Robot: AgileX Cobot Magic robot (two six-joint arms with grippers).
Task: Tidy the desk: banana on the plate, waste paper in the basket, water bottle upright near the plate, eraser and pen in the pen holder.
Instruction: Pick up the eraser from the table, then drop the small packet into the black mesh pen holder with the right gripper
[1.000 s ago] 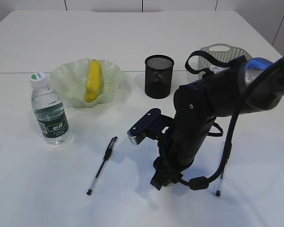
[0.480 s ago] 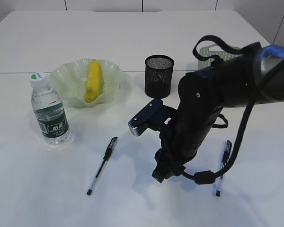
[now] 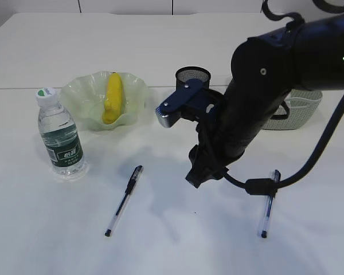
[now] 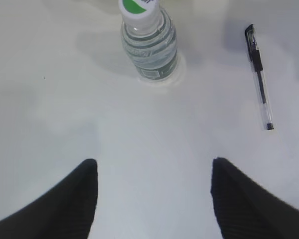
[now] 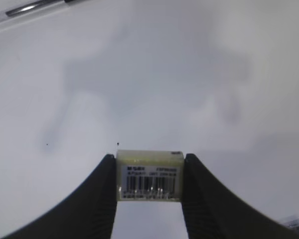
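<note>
Gripping barcoded rectangular eraser point(image 5: 149, 175)

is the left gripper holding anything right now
No, the left gripper is open over bare table, nothing between its fingers.

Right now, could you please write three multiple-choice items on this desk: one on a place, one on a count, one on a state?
1. Where is the banana?
A. on the plate
B. in the basket
C. beside the bottle

2. How many pens lie on the table?
A. one
B. two
C. three

3. What does the right pincer do?
A. it stands open and empty
B. it grips a pen
C. it grips the eraser

Answers:
1 A, the banana lies inside the green plate.
2 B, one pen lies left of the arm, another pen lies right of it.
3 C, the right wrist view shows the barcoded eraser between the fingers.
</note>
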